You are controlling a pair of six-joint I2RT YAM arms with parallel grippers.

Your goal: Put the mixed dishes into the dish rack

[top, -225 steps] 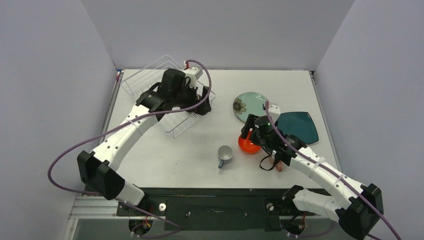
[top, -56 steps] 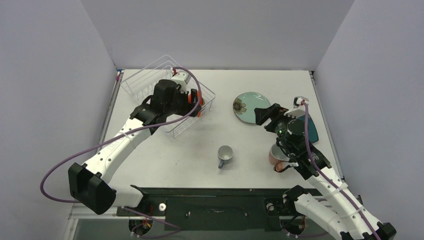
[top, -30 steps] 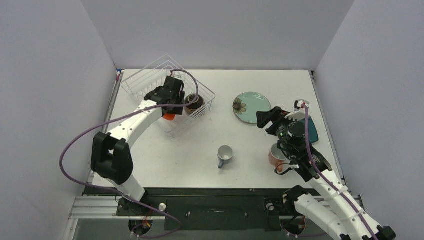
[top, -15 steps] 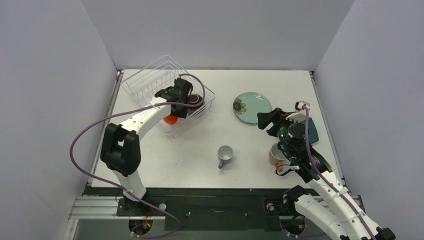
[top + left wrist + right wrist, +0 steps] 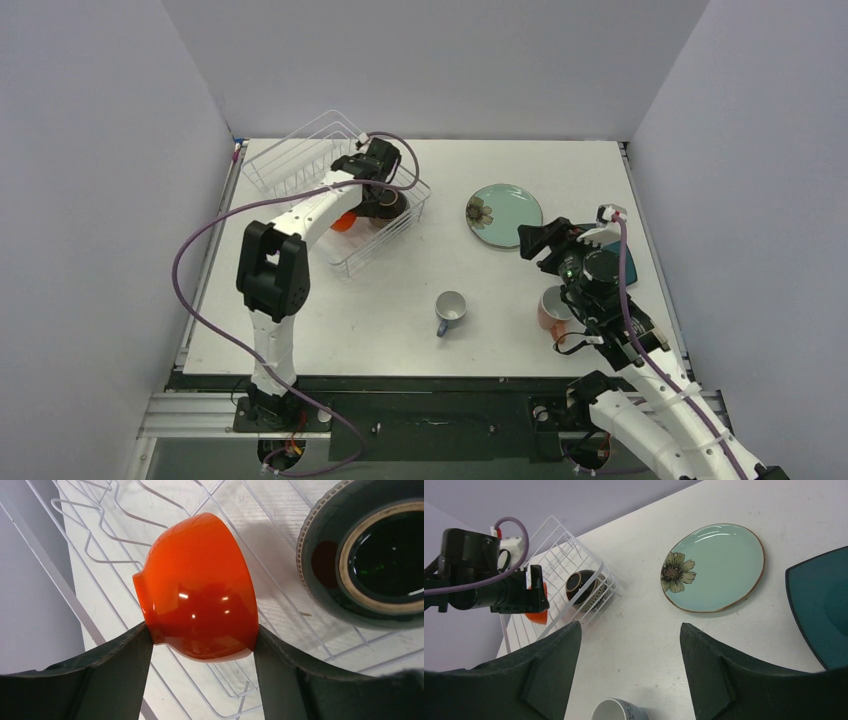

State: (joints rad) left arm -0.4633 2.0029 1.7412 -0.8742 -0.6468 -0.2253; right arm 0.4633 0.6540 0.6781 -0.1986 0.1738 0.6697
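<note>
White table (image 5: 380, 300), 2 arms: left gripper (image 5: 201, 631) clamps the orange-red bowl (image 5: 200, 590) within the dish rack (image 5: 295, 160) beside the brown bowl (image 5: 380, 560); right gripper (image 5: 630, 627) hangs open, empty.

Orange-red bowl (image 5: 200, 595) and brown bowl (image 5: 325, 540) in wire rack (image 5: 300, 150); pale-teal plate (image 5: 505, 213), dark-teal plate (image 5: 824, 605), grey-blue mug (image 5: 450, 312), pink mug (image 5: 550, 310) outside.

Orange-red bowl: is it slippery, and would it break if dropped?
Likely slippery: the orange-red bowl has a shiny glaze with bright glints, and the left end effector pinches only its curved sides. It looks like hard ceramic, so probably stiff yet chippable against the wire dish rack. Its round wall could let it roll.
</note>
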